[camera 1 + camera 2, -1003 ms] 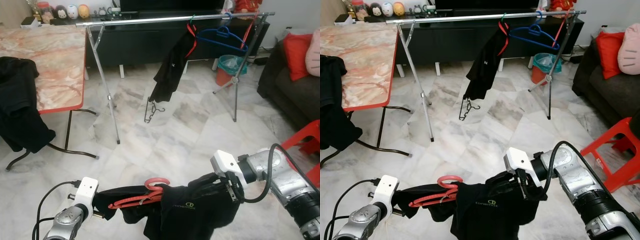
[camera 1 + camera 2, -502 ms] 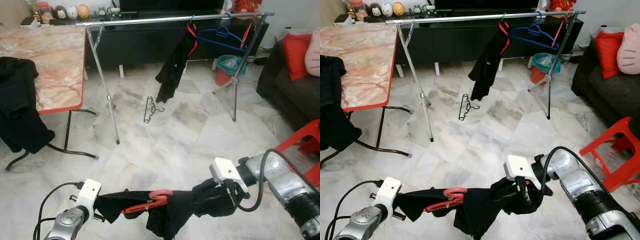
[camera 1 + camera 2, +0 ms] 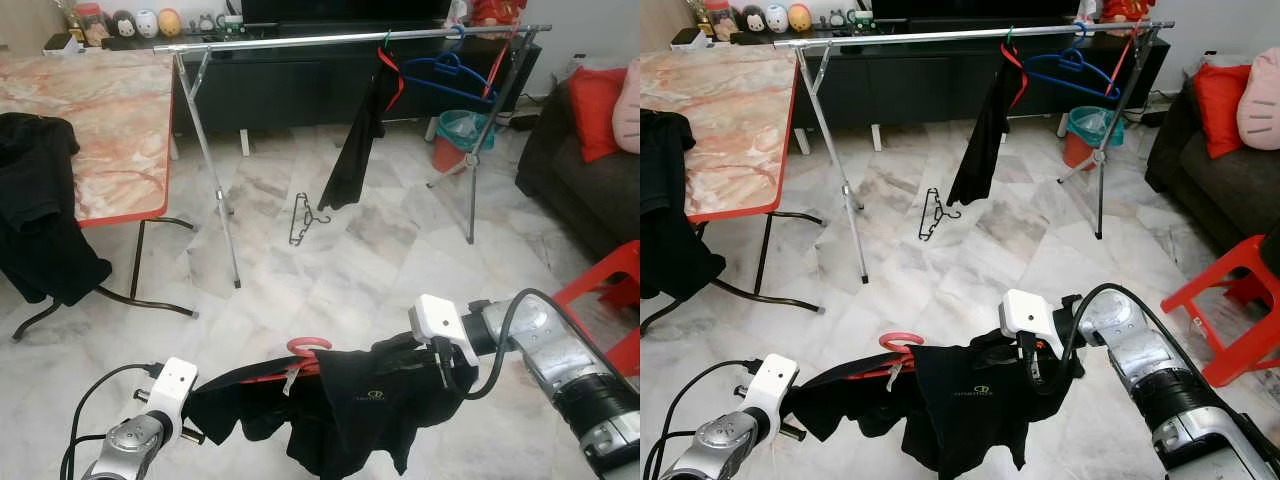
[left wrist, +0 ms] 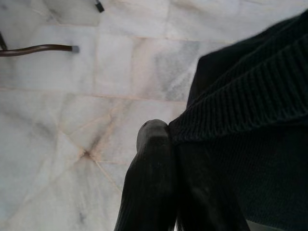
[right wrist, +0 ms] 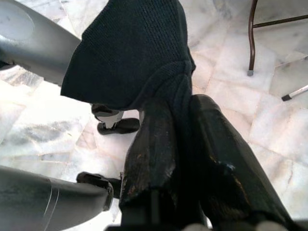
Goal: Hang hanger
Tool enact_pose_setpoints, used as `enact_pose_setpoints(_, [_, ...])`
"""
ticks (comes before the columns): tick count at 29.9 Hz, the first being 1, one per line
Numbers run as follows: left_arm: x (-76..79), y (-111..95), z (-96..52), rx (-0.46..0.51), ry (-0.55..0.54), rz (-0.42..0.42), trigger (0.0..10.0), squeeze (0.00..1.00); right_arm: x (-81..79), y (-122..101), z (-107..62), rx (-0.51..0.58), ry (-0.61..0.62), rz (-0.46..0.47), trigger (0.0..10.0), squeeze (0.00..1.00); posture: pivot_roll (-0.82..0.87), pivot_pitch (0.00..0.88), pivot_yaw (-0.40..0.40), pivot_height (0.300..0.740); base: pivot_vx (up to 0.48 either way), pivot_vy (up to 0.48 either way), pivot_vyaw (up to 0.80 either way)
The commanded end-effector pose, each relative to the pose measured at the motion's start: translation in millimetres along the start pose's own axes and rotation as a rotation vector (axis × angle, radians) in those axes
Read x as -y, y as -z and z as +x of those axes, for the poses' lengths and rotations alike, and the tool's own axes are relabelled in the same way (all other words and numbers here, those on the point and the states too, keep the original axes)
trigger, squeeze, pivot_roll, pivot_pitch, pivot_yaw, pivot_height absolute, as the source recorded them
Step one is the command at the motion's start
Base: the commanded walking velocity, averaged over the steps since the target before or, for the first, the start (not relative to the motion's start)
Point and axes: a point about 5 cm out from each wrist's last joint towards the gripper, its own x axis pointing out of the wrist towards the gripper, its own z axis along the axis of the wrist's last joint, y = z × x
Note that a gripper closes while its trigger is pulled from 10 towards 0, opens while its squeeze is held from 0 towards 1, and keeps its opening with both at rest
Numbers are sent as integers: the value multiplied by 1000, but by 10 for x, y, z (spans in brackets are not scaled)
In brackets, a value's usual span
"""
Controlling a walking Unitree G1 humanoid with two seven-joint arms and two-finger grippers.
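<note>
A black shirt (image 3: 365,408) on a red hanger (image 3: 306,348) hangs low over the floor, stretched between my two grippers. My left gripper (image 3: 198,412) is shut on the shirt's left edge; in the left wrist view one finger (image 4: 149,187) presses the ribbed black fabric (image 4: 250,139). My right gripper (image 3: 442,362) is shut on the shirt's right edge, and in the right wrist view both fingers (image 5: 150,159) pinch a fold of cloth (image 5: 130,53). The silver clothes rail (image 3: 300,40) runs across the far side of the room.
On the rail hang a black garment (image 3: 362,140) on a green hanger and a blue hanger (image 3: 440,75). A black hanger (image 3: 303,218) lies on the marble floor. A marble-top table (image 3: 90,120) with black clothes stands left, a sofa (image 3: 590,170) and red stool (image 3: 620,280) right.
The shirt, pulled taut and low half a second ago, now hangs looser. My right gripper moved left. The black garment on the rail has swung narrower.
</note>
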Motion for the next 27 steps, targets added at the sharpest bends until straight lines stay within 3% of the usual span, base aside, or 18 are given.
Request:
enact_pose_setpoints(1, [-41,146,-45,-77,-7,16,10000,0,58,15,-138,-33,56,-21,10000,0,7,55,-50,740,0,0,0])
enact_pose_setpoints(7, [-149,25,-49,-28,-41,-10,10000,0,-23,181,-106,-180,9,-53,10000,0,10,51,-52,740,0,0,0])
enact_pose_setpoints(10, [-179,-68,-48,17,-38,-32,10000,0,0,181,-82,-161,44,-45,10000,0,15,47,-51,740,0,0,0])
enact_pose_setpoints(12, [-174,-169,-49,71,-1,-68,10000,0,20,145,-49,-114,73,-42,10000,0,16,45,-50,740,0,0,0])
enact_pose_setpoints(16, [-116,-342,-72,167,103,-130,10000,0,26,176,20,-121,123,-41,10000,0,14,37,-48,740,0,0,0])
enact_pose_setpoints(20, [-19,-503,-129,258,220,-133,10000,0,-41,286,62,-139,155,-7,10000,0,22,28,-50,740,0,0,0])
enact_pose_setpoints(25, [21,-599,-165,301,265,-146,10000,0,-122,394,102,-195,141,-12,10000,0,22,25,-49,740,0,0,0])
enact_pose_setpoints(27, [43,-643,-187,307,309,-122,10000,0,-120,432,134,-200,188,-6,10000,0,20,27,-48,740,0,0,0])
